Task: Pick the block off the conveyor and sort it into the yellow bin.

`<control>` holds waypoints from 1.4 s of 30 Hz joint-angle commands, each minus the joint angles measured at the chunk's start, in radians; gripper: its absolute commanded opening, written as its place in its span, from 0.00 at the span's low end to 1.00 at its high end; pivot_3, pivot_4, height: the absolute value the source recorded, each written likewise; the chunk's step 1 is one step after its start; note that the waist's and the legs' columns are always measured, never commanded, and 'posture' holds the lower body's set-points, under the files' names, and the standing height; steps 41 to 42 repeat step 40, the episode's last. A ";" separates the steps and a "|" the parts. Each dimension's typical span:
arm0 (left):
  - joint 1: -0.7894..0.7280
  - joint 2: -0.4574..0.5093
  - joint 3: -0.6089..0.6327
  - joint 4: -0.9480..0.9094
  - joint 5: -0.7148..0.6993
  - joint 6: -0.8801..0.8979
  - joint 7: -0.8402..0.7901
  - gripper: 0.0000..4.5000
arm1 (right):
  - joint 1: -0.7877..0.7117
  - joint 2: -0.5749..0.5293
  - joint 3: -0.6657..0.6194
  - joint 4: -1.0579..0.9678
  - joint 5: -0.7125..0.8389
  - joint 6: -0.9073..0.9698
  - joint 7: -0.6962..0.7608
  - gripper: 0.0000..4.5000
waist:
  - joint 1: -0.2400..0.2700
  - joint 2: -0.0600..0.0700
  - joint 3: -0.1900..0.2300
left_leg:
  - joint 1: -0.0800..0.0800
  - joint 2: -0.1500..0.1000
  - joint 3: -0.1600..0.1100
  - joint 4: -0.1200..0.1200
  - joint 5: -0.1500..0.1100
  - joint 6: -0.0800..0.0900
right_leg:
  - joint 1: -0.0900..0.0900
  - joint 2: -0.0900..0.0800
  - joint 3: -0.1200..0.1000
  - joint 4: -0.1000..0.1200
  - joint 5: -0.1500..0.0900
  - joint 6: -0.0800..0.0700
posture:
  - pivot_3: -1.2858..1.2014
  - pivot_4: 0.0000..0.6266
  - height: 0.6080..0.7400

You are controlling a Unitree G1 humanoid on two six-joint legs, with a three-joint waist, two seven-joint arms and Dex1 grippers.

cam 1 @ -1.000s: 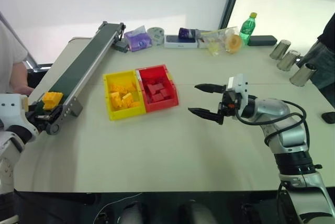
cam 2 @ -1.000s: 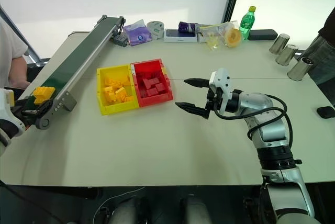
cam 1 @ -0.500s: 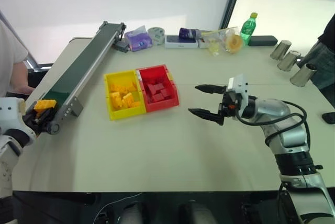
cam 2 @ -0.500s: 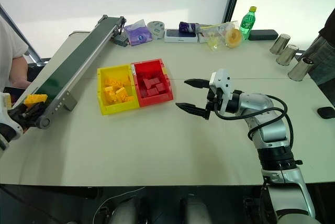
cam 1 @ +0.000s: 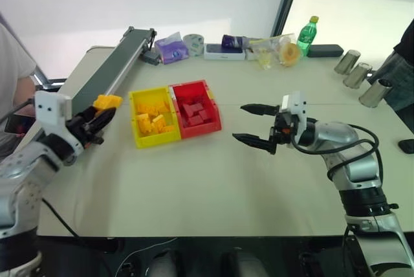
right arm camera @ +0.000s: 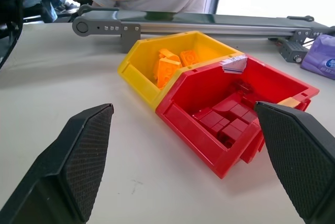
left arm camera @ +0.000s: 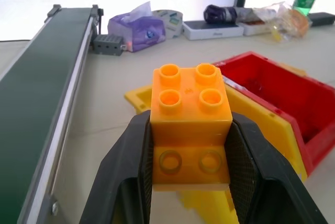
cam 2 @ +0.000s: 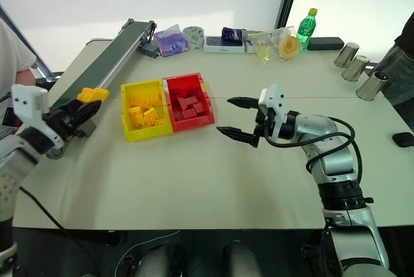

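Note:
A yellow-orange block (left arm camera: 191, 103) with a studded top is clamped between the two black fingers of my left gripper (cam 1: 98, 114). It hangs above the table, off the dark green conveyor (cam 1: 110, 70) and just left of the yellow bin (cam 1: 147, 91). That bin holds several yellow bricks. Over the middle of the table, to the right of both bins, my right gripper (cam 1: 240, 122) stands open with nothing in it, pointing left toward them.
A red bin (cam 1: 189, 85) with red bricks touches the yellow bin's right side. A purple packet (cam 1: 171, 49), boxes and a green bottle (cam 1: 306, 33) line the far edge. Metal cups (cam 1: 354, 73) stand at far right. A person (cam 1: 11, 70) sits at left.
My left gripper shut on the block at the conveyor's near end, then lifted it and carried it right toward the yellow bin. The right arm has stayed put.

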 commanded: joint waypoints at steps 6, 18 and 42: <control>-0.165 -0.097 -0.136 0.171 0.145 -0.080 0.083 0.29 | 0.022 -0.009 -0.041 -0.034 0.021 -0.034 -0.012 1.00 | -0.005 0.000 0.000 | 0.000 -0.001 0.001 0.000 0.000 0.000 | -0.001 0.000 0.000 0.000 0.000 0.000 | 0.52 0.24 1.00; -0.226 -0.156 -0.159 0.292 0.199 -0.177 0.041 0.95 | 0.013 0.001 -0.026 -0.058 0.024 -0.017 -0.043 1.00 | -0.002 0.000 0.000 | 0.000 -0.001 0.001 0.000 0.000 0.000 | -0.001 0.001 0.000 0.000 0.000 0.000 | 0.52 0.24 1.00; 0.502 0.052 0.343 -0.188 -0.022 -0.137 -0.231 0.98 | -0.018 -0.015 -0.019 0.018 0.018 -0.050 0.025 1.00 | -0.003 0.000 0.000 | 0.000 0.001 0.000 0.000 0.000 0.000 | 0.000 -0.002 0.000 0.000 0.000 0.000 | 0.52 0.24 1.00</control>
